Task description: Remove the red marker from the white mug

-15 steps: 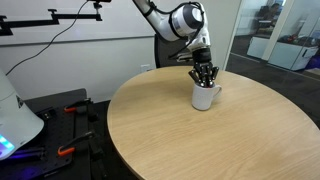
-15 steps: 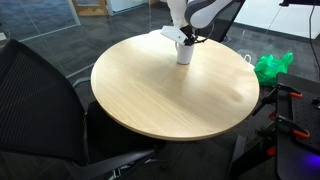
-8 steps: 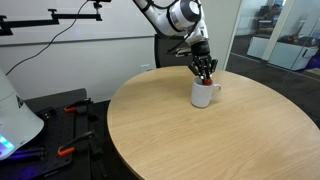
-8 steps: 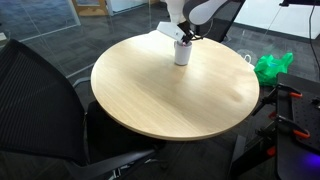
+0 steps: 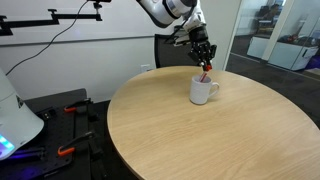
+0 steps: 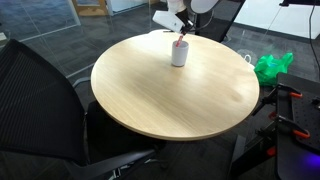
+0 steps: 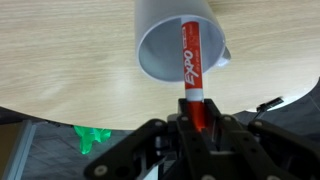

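Note:
The white mug [image 5: 203,90] stands upright near the far edge of the round wooden table [image 5: 200,135]; it also shows in an exterior view [image 6: 179,54] and in the wrist view [image 7: 160,45]. My gripper [image 5: 203,60] hangs just above the mug and is shut on the red marker [image 7: 190,65]. In the wrist view the marker runs from between the fingers [image 7: 160,140] into the mug's mouth, its far end still inside the rim. In an exterior view the marker [image 5: 206,74] shows as a small red piece between gripper and mug.
A black office chair [image 6: 45,100] stands at the table's near side in an exterior view. A green bag [image 6: 270,66] lies on the floor beside the table. A dark chair [image 5: 170,50] stands behind the table. Black equipment with red clamps [image 5: 65,125] sits on a raised stand.
My gripper has risen from the mug's mouth, drawing the red marker upward with it. The mug has shifted a little.

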{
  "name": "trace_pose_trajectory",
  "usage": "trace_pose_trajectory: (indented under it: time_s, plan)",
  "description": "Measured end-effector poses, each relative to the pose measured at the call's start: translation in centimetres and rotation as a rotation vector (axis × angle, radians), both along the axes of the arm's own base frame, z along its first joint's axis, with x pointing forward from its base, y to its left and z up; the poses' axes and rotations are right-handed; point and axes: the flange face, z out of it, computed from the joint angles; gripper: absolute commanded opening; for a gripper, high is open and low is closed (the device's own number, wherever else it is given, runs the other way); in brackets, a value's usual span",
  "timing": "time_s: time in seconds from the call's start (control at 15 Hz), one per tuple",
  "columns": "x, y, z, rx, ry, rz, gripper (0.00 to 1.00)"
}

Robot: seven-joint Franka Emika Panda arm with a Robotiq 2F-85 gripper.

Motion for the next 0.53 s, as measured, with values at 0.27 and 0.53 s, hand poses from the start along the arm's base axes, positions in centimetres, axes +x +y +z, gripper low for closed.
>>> trace_pose_trajectory:
  time_s: [0.27, 0.53]
  plan:
    - [-0.4, 1.4, 3.0, -0.027, -0.026, 0.038, 0.05]
    - [-1.2, 3.6, 5.9, -0.047, -0.067, 0.083, 0.05]
